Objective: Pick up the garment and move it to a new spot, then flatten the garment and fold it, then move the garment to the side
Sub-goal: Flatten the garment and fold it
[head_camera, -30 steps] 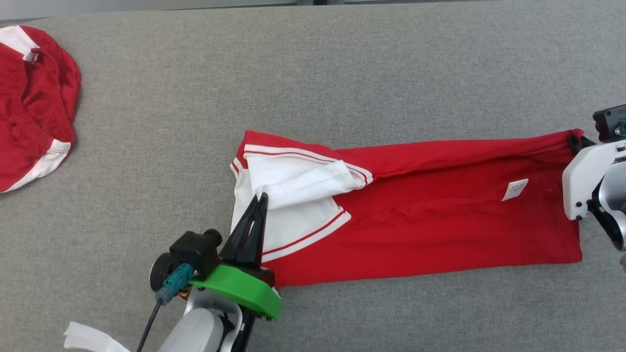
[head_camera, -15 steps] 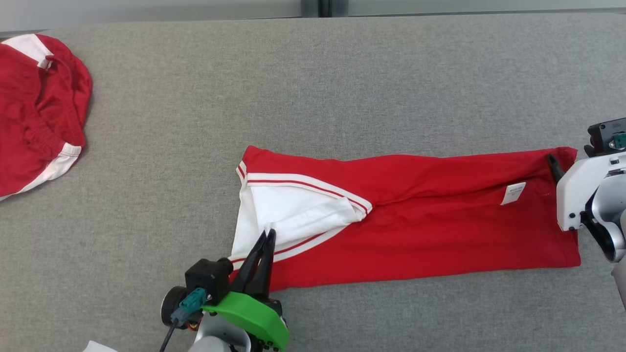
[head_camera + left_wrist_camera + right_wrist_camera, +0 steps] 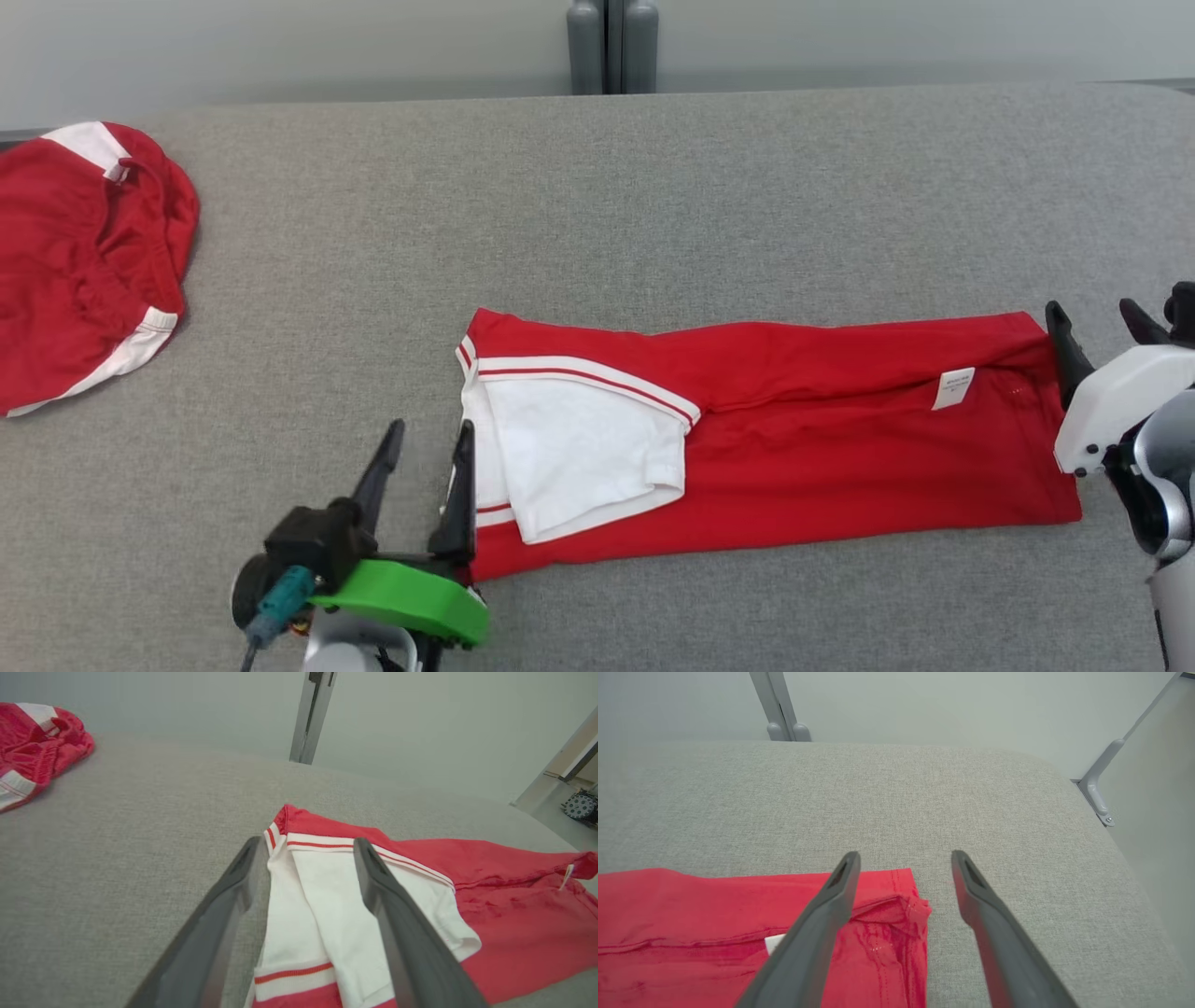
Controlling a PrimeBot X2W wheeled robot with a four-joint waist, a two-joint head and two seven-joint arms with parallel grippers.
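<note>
grey table point(image 3: 653, 187) lies bare beyond garment's point(image 3: 840, 448) edges.

Crumpled red-and-white cloth point(image 3: 89, 261): well apart from the jaws of the left gripper point(image 3: 430, 427), ahead and far to their left. Grey fabric tabletop point(image 3: 597, 205) under both jaw pairs. Grey twin post point(image 3: 611, 47) beyond the table's far edge, ahead, between left gripper and right gripper point(image 3: 1090, 310). Grey bracket point(image 3: 1097, 793) off the table edge, right of the right jaws.
</note>
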